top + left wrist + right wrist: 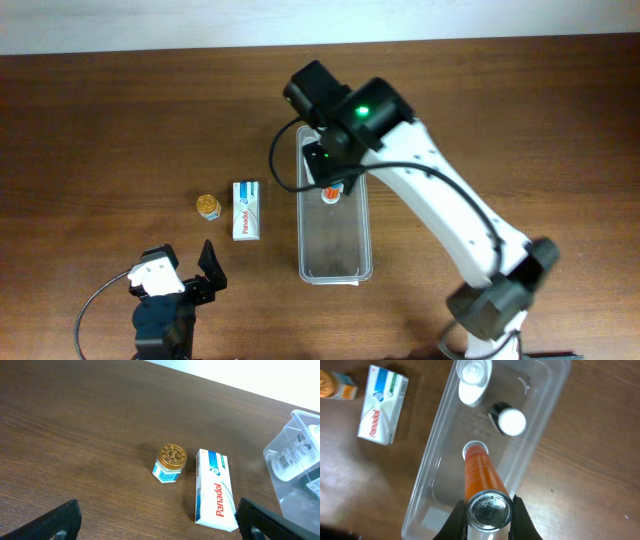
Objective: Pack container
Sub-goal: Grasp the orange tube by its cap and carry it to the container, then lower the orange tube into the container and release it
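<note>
The container (pixel 362 232) is a long clear plastic bin in the middle of the table. It also shows in the right wrist view (pixel 432 485) and at the right edge of the left wrist view (pixel 305 420). My right gripper (pixel 489 512) is shut on an orange tube (pixel 479 472), held cap down over the bin. A white bottle (pixel 472 382) and a dark bottle with a white cap (pixel 510 420) lie inside the bin. A white Panadol box (pixel 246 209) and a small gold-lidded jar (pixel 208 205) sit left of the bin. My left gripper (pixel 157 520) is open near the front edge, empty.
The right arm (pixel 440 200) reaches across from the front right over the bin's far end. A cable (pixel 95 300) loops by the left arm base. The table's far edge meets a white wall (pixel 100 25).
</note>
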You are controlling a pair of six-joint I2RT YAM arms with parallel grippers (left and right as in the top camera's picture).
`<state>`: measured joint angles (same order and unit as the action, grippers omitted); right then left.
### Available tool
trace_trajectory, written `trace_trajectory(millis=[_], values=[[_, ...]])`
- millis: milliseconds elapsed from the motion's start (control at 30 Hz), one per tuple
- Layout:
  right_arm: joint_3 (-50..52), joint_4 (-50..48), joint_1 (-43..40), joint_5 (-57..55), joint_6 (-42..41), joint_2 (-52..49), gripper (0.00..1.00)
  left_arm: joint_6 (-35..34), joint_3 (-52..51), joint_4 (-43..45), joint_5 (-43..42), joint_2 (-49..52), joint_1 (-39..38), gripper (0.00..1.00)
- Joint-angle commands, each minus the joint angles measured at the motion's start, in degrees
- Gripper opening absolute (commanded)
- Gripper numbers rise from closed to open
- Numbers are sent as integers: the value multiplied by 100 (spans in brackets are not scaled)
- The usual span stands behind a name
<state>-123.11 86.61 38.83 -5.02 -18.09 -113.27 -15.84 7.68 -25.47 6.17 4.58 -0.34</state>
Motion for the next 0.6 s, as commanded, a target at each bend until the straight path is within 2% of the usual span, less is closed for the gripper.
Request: trace_trajectory(millis=[0, 467, 567], values=[[-55, -245, 22, -131, -81, -424, 8, 9, -26, 15, -42, -42, 24, 99], [-52, -894, 22, -122, -85, -1086, 9, 9, -26, 13, -42, -42, 24, 99], [-52, -914, 22, -118, -85, -1086, 13, 9, -26, 13, -42, -42, 24, 99]])
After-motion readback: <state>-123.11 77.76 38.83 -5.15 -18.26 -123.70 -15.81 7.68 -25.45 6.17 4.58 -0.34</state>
